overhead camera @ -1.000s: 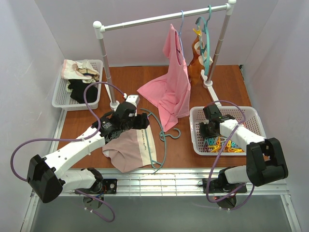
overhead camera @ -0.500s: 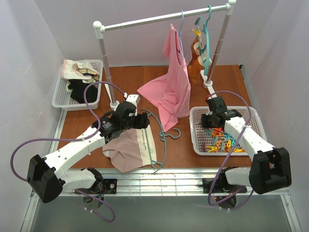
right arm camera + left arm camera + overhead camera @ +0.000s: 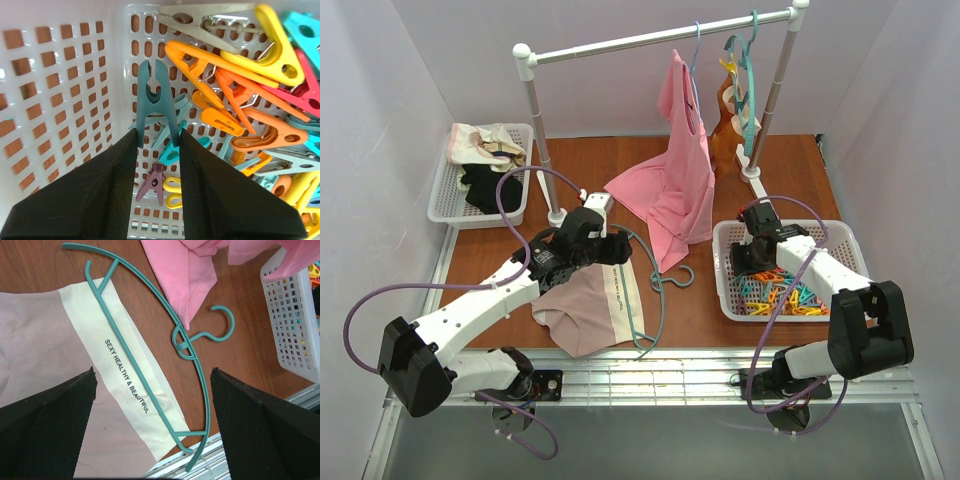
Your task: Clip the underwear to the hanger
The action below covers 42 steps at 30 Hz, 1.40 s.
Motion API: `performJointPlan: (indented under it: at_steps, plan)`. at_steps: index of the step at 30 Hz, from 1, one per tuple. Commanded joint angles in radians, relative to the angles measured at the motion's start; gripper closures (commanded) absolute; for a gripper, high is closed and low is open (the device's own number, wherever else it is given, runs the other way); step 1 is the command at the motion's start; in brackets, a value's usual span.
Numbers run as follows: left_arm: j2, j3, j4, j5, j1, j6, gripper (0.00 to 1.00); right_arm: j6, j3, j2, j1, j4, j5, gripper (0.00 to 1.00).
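The pale pink-beige underwear (image 3: 582, 312) lies flat on the table with its cream strip (image 3: 131, 390) under the lower bar of the teal hanger (image 3: 646, 300). The hanger also shows in the left wrist view (image 3: 150, 310), lying flat with its hook pointing right. My left gripper (image 3: 620, 250) is open and empty, hovering above the hanger and the underwear (image 3: 35, 355). My right gripper (image 3: 752, 262) is inside the white peg basket (image 3: 842, 240) and is shut on a dark teal clothespin (image 3: 155, 97), which sticks out beyond the fingers (image 3: 110, 190).
The basket (image 3: 60, 75) holds several orange, yellow, teal and pink pegs (image 3: 235, 105). A bright pink top (image 3: 675, 175) hangs from the white rail (image 3: 650, 38) and drapes onto the table beside the hanger's hook. A tan garment (image 3: 725, 125) hangs at the right. A clothes basket (image 3: 445, 195) stands at the back left.
My right arm has shifted over the peg basket, first toward the back, then a little left and down. The left arm, hanger and underwear have stayed where they were.
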Motion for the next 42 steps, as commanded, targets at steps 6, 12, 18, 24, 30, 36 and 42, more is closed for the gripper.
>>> performJointPlan:
  at_steps: [6, 12, 18, 24, 30, 36, 42]
  plan:
    - [0.0, 0.041, 0.003, 0.022, 0.008, 0.048, 0.17, -0.02, 0.049, -0.048, -0.004, -0.032, -0.028, 0.74]
    - [0.011, 0.044, 0.049, 0.094, 0.009, 0.094, 0.17, -0.02, 0.105, -0.134, -0.004, -0.192, -0.126, 0.76]
    - [0.029, 0.077, 0.092, 0.267, 0.015, 0.176, 0.17, -0.077, 0.213, -0.232, -0.004, -0.397, -0.342, 0.76]
    - [0.014, 0.1, 0.132, 0.549, 0.017, 0.261, 0.18, -0.137, 0.27, -0.26, -0.004, -0.514, -0.573, 0.76]
    - [0.002, 0.13, 0.158, 0.835, 0.02, 0.201, 0.18, -0.123, 0.255, -0.243, 0.008, -0.471, -0.856, 0.76]
    - [0.0, 0.091, 0.237, 1.032, 0.02, 0.082, 0.19, -0.079, 0.266, -0.205, 0.043, -0.395, -1.074, 0.76]
    - [0.014, 0.065, 0.317, 1.127, 0.02, 0.022, 0.2, -0.046, 0.29, -0.168, 0.1, -0.327, -1.177, 0.76]
